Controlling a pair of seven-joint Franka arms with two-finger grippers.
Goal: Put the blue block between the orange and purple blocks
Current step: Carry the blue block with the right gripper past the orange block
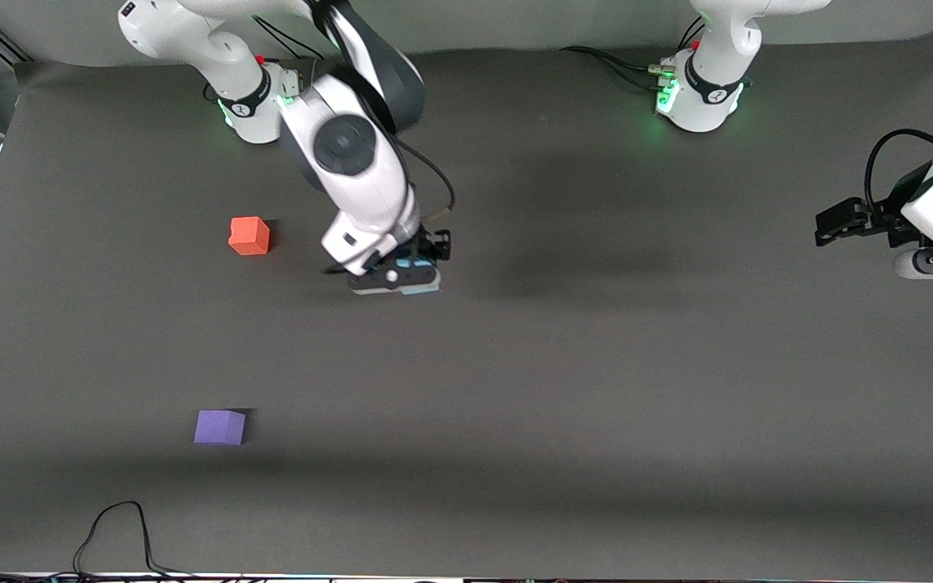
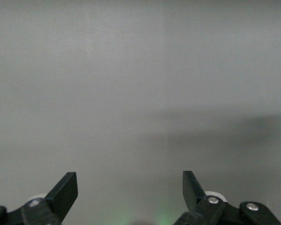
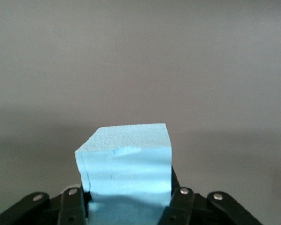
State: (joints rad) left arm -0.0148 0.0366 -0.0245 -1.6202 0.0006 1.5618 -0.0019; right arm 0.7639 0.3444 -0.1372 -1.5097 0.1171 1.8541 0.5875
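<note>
The right gripper (image 1: 402,274) was seen high over the dark table (image 1: 596,364), its fingers clamped on the blue block (image 1: 418,285), of which only slivers showed beneath the hand in the front view. In the right wrist view the blue block (image 3: 126,164) was seen pinched between the two fingers, its foam-like sides creased and slightly squeezed inward where it was gripped. The orange block (image 1: 249,236) was found resting on the table beside the right gripper, toward the right arm's end of the table and apart from the gripper. The purple block (image 1: 220,427) was found resting well apart from the right gripper, nearer to the front camera and likewise toward the right arm's end; the two blocks were separated by a stretch of bare table. The left gripper (image 1: 839,223) was held waiting at the left arm's end of the table, well apart from all three blocks; in the left wrist view its fingers (image 2: 65,190) were shown spread wide with nothing between them. No legible writing, brand or label could be made out on the blocks or the arms.
</note>
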